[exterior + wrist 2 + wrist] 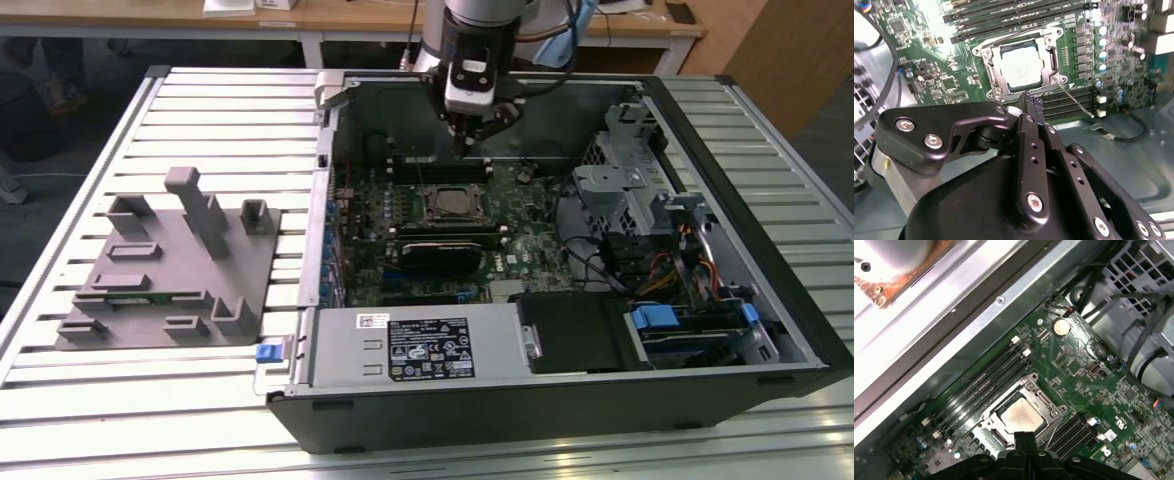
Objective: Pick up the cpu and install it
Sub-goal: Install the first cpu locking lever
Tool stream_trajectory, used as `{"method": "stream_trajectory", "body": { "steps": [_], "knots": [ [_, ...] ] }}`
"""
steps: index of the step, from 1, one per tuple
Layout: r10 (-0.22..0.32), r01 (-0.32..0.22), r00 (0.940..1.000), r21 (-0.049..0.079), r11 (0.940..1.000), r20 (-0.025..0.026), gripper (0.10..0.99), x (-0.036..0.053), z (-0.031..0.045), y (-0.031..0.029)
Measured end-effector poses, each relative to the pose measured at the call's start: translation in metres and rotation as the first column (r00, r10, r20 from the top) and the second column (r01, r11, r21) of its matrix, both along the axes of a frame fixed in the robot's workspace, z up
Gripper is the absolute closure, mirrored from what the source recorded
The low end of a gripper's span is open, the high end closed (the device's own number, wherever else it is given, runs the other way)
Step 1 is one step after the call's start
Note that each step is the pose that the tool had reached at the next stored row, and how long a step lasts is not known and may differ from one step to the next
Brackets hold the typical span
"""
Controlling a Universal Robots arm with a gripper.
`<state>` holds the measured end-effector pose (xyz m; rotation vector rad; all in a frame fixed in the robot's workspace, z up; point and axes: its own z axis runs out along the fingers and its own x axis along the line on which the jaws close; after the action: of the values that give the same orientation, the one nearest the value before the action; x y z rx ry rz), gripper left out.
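You had the gripper [470, 128] hanging above the open computer case [747, 150], over the rear part of the motherboard [527, 225]. Its two fingers [1030, 107] were pressed together with nothing between them, as both wrist views showed.

Item, the cpu [1021, 67]: it lay flat in the socket [991, 75], silvery top up, framed by the metal bracket. In the first wrist view the cpu [1021, 416] sat just beyond the closed fingertips [1024, 440]; in the exterior view the socket [450, 203] was near the middle of the board, below the gripper and apart from it. The gripper touched neither cpu nor socket.

Item, memory slots [986, 377]: long dark rows ran alongside the socket on two sides.

Item, coin battery [1060, 328]: round, set on the board near a bundle of cables.

Item, grey tray [174, 265]: moulded, with upright posts and recesses, it stood on the slatted table [80, 150] toward the exterior view's left, well apart from the case.

Item, power supply [420, 345]: boxed unit with a label, along the case's near edge.

Item, drive cage [627, 175]: metal, toward the exterior view's right, with coloured cables beside it.
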<state>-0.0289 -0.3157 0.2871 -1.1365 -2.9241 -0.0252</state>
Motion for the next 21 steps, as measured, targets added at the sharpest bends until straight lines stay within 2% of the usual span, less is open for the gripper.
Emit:
{"method": "stream_trajectory", "body": {
  "steps": [4,9,15,21],
  "knots": [
    [0.063,-0.063,0.9980,0.000,0.9980,0.0000,0.980,0.0000,0.0000,0.0000],
    [0.139,-0.139,0.9903,0.000,0.9903,0.0000,0.980,0.0000,0.0000,0.0000],
    [0.227,-0.227,0.9739,0.000,0.9739,-0.0001,0.980,0.0000,0.0000,0.0000],
    [0.300,-0.300,0.9540,0.000,0.9540,0.0000,0.980,0.0000,0.0000,0.0000]
  ]
}}
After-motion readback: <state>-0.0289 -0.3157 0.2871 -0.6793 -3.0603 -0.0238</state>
